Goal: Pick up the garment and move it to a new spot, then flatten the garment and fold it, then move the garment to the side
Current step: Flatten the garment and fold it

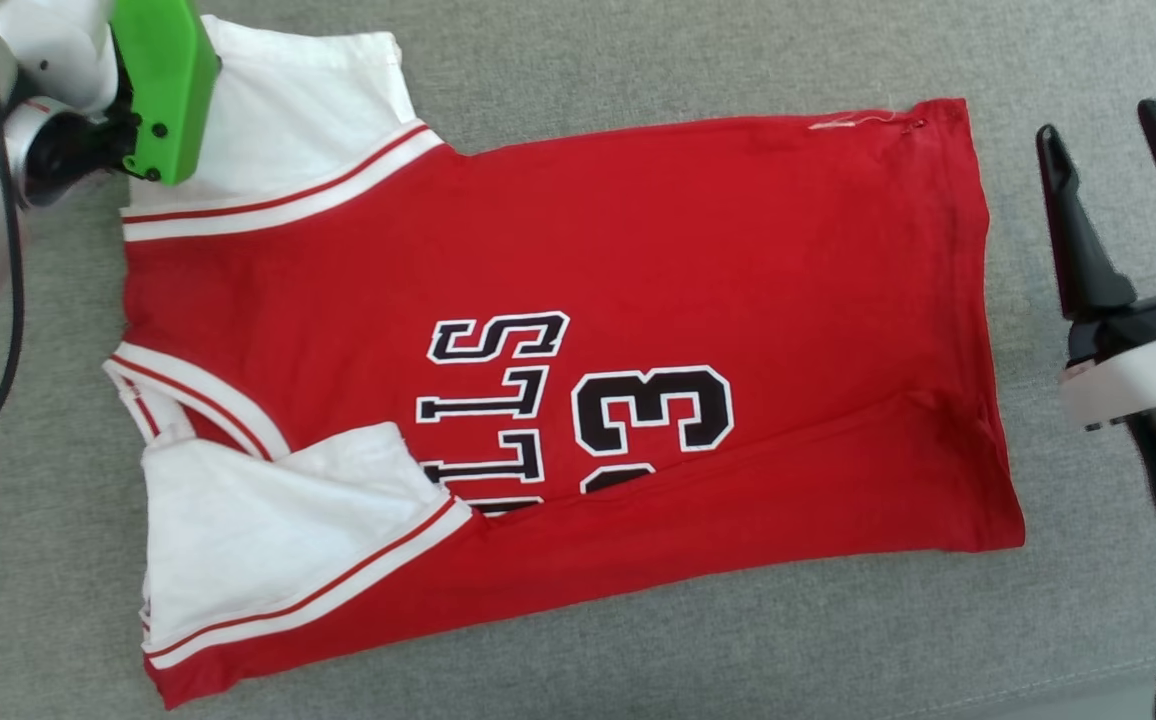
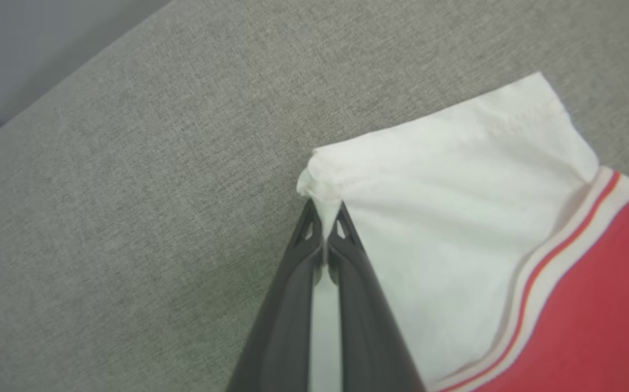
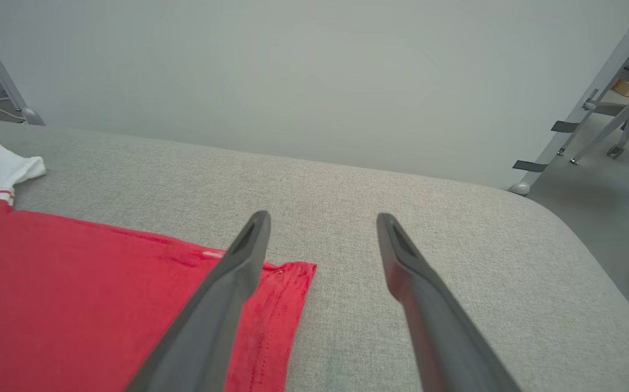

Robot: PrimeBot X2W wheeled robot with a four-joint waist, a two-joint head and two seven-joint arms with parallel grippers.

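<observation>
The garment, a red jersey with white sleeves and black lettering, lies spread on the grey cushion, neck to the left, its near side folded over the lettering. My left gripper is shut on the corner of the far white sleeve, with white cloth pinched between the fingertips. In the head view the left arm's green housing covers that sleeve corner. My right gripper stands open, empty, just right of the garment's hem, above the cushion.
The grey cushion surface has bare room beyond the garment and to its right. Its far edge and right rounded corner drop to the floor, where metal frame legs and a chair base stand.
</observation>
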